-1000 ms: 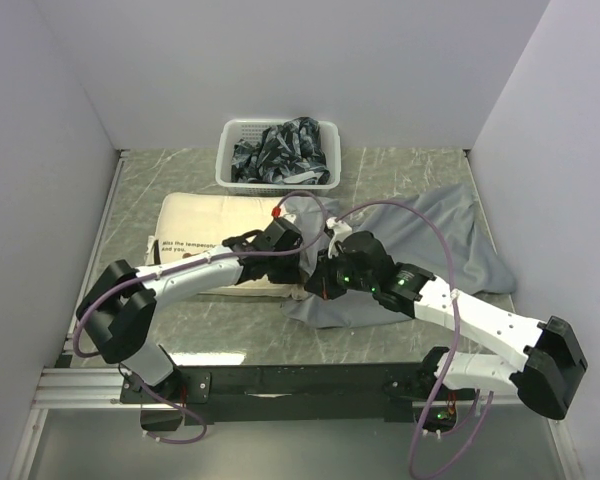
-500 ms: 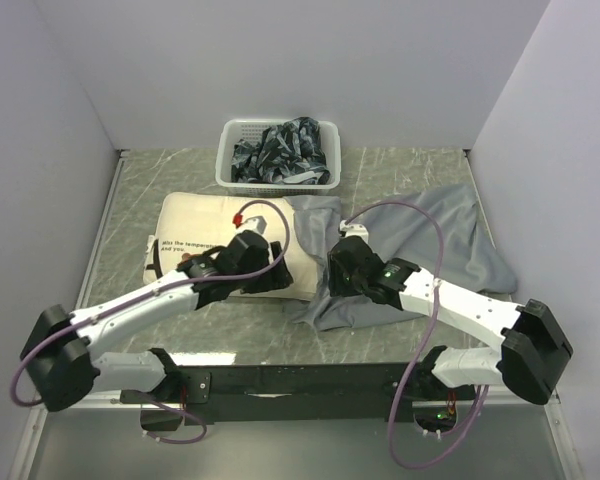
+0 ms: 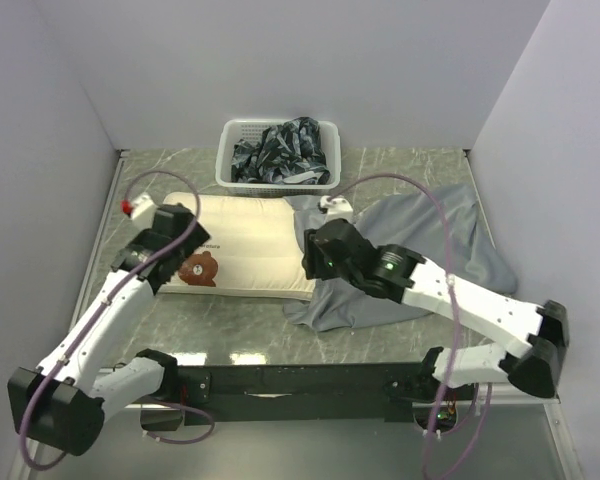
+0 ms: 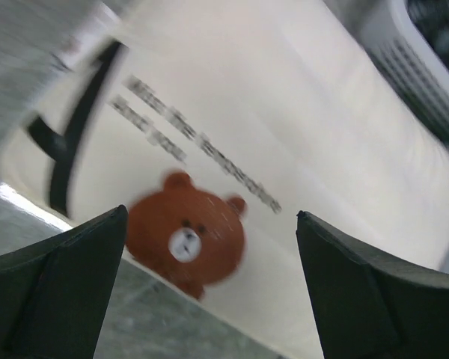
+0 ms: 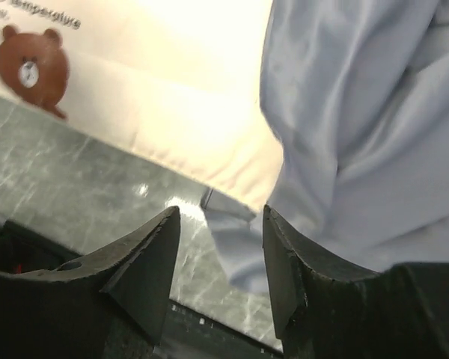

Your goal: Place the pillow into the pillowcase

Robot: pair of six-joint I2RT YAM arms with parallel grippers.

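Note:
The cream pillow (image 3: pixel 250 250) lies across the table with its brown bear face (image 3: pixel 200 268) and text at the left end. Its right end sits inside the mouth of the grey pillowcase (image 3: pixel 430 235), which is spread to the right. My left gripper (image 3: pixel 175 250) hovers over the bear end, wide open and holding nothing; the bear (image 4: pixel 185 241) shows between its fingers in the left wrist view (image 4: pixel 211 217). My right gripper (image 3: pixel 313 262) is over the pillowcase mouth, open (image 5: pixel 220 213), above the pillowcase hem (image 5: pixel 232 213) and pillow corner (image 5: pixel 209 127).
A white basket (image 3: pixel 230 150) holding dark patterned cloth (image 3: pixel 285 150) stands at the back, just behind the pillow. Walls close in the left, right and back. The black mounting rail (image 3: pixel 300 380) runs along the near edge.
Both grippers have opened. The left arm swung left from the pillow's middle to its bear end. The right gripper shifted up and slightly back along the pillowcase mouth. More of the pillow now shows.

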